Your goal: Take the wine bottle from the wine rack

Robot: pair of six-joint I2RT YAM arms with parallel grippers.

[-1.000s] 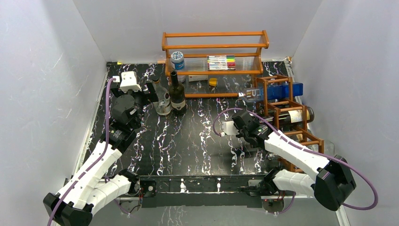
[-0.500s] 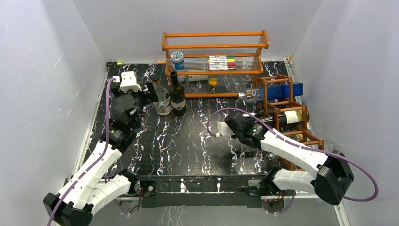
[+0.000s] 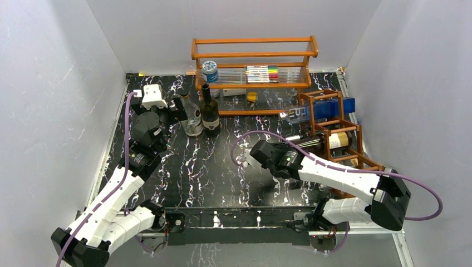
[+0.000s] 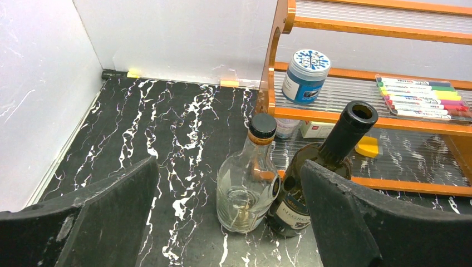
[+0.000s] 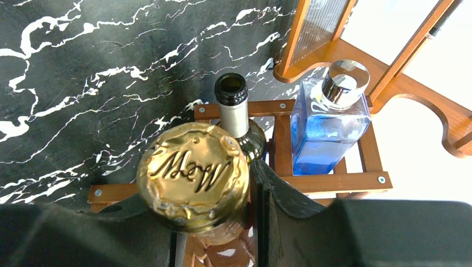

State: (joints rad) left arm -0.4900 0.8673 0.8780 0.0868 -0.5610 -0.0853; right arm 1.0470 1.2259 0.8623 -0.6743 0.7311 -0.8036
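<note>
Gripping gold-foil neck of wine bottle (image 5: 192, 167) with right tool (image 5: 196, 194), jaws part-closed round it. Lying flat in wine rack (image 5: 334, 182), long axis running right-to-left, neck toward nearer right arm. Likely needing straight leftward pull along axis. Hanging wide open, empty, well apart: left tool (image 4: 228, 222).

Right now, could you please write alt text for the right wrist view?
The right hand grips the neck of a wine bottle, its gold foil cap facing the camera. Beyond it, the wine rack holds an open dark bottle and a blue bottle with a silver cap.
</note>
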